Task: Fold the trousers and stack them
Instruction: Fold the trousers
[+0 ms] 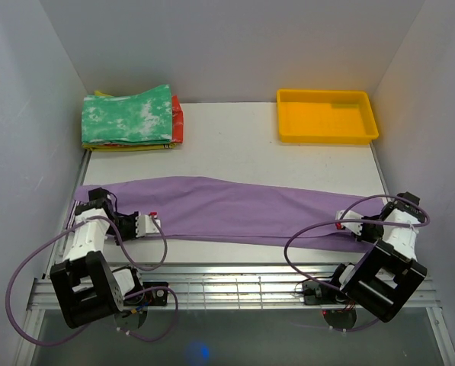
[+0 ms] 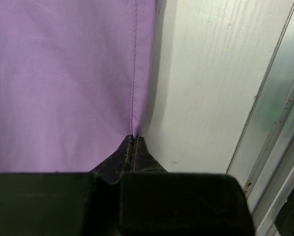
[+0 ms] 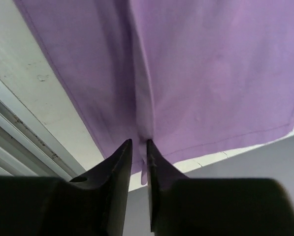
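Note:
The lilac trousers point(image 1: 235, 210) lie stretched in a long band across the near part of the table, from left to right. My left gripper point(image 1: 157, 223) is at the band's left end, near its front edge. In the left wrist view this gripper point(image 2: 133, 137) is shut on the stitched seam of the trousers point(image 2: 63, 83). My right gripper point(image 1: 338, 223) is at the band's right end. In the right wrist view its jaws point(image 3: 139, 142) stand a narrow slit apart, with a fold of the trousers point(image 3: 211, 73) hanging loosely between them near the hem.
A stack of folded garments point(image 1: 128, 116), green-and-white on top with red and yellow below, sits at the back left. A yellow tray point(image 1: 326, 116) stands at the back right. A metal rail point(image 1: 235, 288) runs along the white table's point(image 1: 242, 145) near edge. Grey walls close in on three sides.

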Controlling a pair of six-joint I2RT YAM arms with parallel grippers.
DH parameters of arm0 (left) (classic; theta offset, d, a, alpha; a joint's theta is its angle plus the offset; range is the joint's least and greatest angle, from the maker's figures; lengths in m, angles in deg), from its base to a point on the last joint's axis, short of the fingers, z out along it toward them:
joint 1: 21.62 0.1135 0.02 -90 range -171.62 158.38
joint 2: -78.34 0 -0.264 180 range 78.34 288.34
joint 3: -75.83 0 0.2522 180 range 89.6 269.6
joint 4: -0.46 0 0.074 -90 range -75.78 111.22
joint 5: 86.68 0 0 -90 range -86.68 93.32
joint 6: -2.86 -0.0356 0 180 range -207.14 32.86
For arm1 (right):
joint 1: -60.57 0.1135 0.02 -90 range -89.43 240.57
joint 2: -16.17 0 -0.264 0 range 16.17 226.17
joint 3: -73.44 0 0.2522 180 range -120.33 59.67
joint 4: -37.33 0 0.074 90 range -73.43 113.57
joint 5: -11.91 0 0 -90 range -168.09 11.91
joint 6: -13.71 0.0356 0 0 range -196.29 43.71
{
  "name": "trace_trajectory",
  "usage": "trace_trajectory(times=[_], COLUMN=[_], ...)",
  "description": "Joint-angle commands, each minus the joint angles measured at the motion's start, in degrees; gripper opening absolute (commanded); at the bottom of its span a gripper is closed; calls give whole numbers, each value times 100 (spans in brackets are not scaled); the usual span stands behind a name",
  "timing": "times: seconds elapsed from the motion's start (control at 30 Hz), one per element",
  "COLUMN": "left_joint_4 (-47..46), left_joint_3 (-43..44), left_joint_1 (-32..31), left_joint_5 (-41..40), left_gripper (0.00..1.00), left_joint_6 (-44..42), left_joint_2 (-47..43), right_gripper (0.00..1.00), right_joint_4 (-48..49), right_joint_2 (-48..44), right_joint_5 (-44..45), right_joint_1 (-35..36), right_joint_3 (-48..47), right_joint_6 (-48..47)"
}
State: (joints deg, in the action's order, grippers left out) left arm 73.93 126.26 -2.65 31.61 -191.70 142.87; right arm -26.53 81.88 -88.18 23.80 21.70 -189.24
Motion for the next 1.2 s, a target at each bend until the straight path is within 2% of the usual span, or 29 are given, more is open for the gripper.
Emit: trace_trajectory(times=[0.0,0.03,0.07,0.13,0.17,0.23,0.43,0.57,0.8,0.87,0.9,0.93,1.03,1.1,1.17], left_joint_4=[-371,-485,-495,-530,-521,-538,-65,173,595,613,569,438,-1,-334,-398], left_joint_3=[-326,-353,-344,-266,-230,-47,884,1123,1054,940,748,624,149,-45,-168], left_joint_1=[29,37,38,73,90,90,380,766,1267,1347,1347,1356,1347,1347,1347], left_joint_5=[-368,-421,-447,-360,-325,-150,606,774,669,607,459,379,45,-113,-131], left_gripper=[0,0,0,0,0,0,0,0,0,0,0,0,0,8,17], left_joint_6=[39,75,101,207,225,408,603,261,-433,-732,-785,-882,-961,-892,-830], left_joint_2=[181,252,296,384,393,437,595,578,569,508,490,464,446,437,429], right_gripper=[27,42,43,34,23,9,8,8,8,8,10,19,32,39,41], right_joint_4=[344,318,309,291,247,203,98,80,62,89,98,72,-86,-525,-1068], right_joint_2=[-173,-182,-199,-182,-121,-15,372,337,152,231,284,423,801,1004,1180], right_joint_5=[235,244,201,104,25,-46,-274,-344,-248,-318,-345,-380,-494,-538,-704], right_joint_1=[-32,-32,-32,-119,-172,-207,-242,-251,-251,-251,-251,-251,-251,-269,-408], right_joint_3=[264,256,230,28,-60,-324,-834,-808,-483,-526,-666,-763,-1246,-1666,-1897], right_joint_6=[-1591,-1529,-1424,-1406,-1414,-1388,-1142,-1177,-1327,-1030,-871,-687,236,919,1160])
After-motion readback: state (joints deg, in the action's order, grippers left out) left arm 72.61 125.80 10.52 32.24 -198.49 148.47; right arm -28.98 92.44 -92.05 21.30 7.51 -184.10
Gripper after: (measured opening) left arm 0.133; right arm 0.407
